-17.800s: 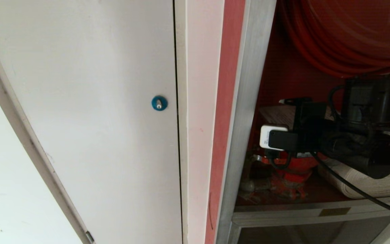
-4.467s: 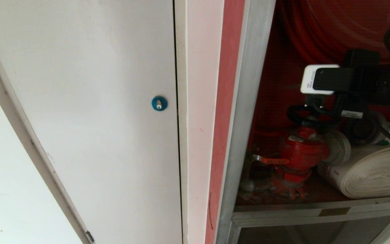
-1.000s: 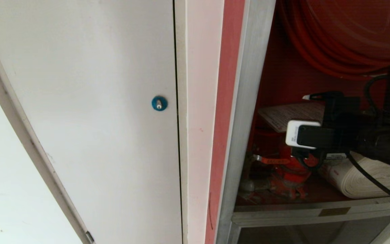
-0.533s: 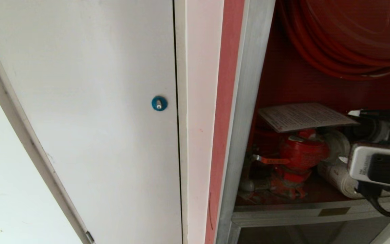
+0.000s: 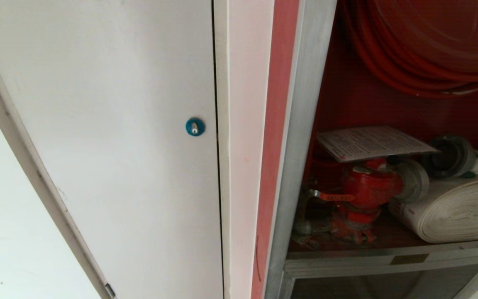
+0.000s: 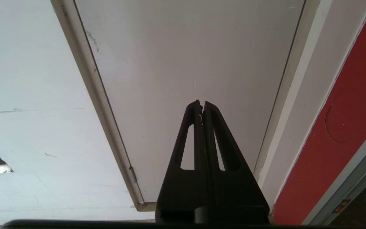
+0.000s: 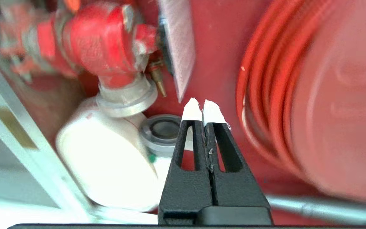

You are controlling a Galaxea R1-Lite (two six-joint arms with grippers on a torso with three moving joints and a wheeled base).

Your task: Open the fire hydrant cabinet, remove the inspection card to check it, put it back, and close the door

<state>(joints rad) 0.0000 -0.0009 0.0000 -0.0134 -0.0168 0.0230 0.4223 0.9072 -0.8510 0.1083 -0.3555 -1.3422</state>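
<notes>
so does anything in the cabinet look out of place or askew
Only the inspection card: it lies loose and slightly tilted on top of the red valve, overhanging it on both sides, not tucked in a holder. The rolled white hose and red hose reel look undisturbed.

Open cabinet at right of frame: red hose reel fills the top, valve and rolled white hose crowd the floor; clear room lies between, above the inspection card.
</notes>
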